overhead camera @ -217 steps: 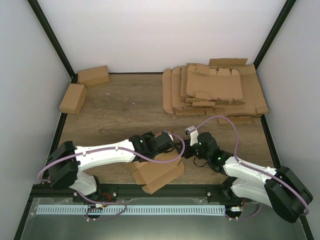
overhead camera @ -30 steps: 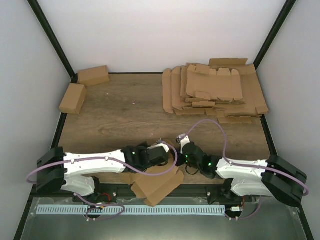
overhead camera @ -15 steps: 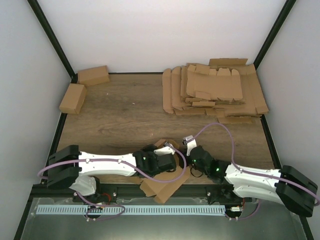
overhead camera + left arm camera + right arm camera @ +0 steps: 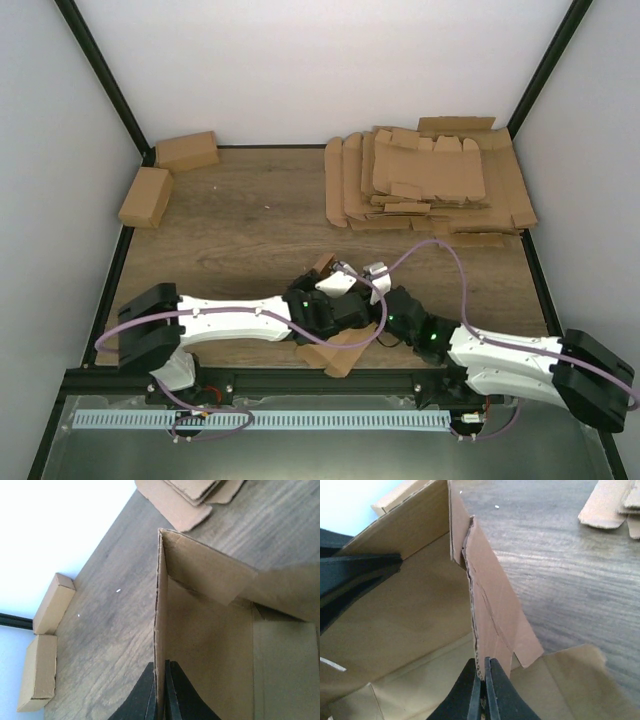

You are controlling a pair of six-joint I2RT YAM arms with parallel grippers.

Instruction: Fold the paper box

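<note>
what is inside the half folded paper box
Only bare brown cardboard shows inside the paper box; nothing loose. The left fingers and right fingers each pinch a raised wall. From above it is mostly covered; its near end is in view.

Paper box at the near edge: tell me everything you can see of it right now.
The paper box is plain brown cardboard, unmarked and only partly folded: walls are raised off a flat panel, with loose flaps showing. It lies at the near edge of the wooden table, between the arms. The left jaws are shut on one wall's edge, the right jaws on another's.
</note>
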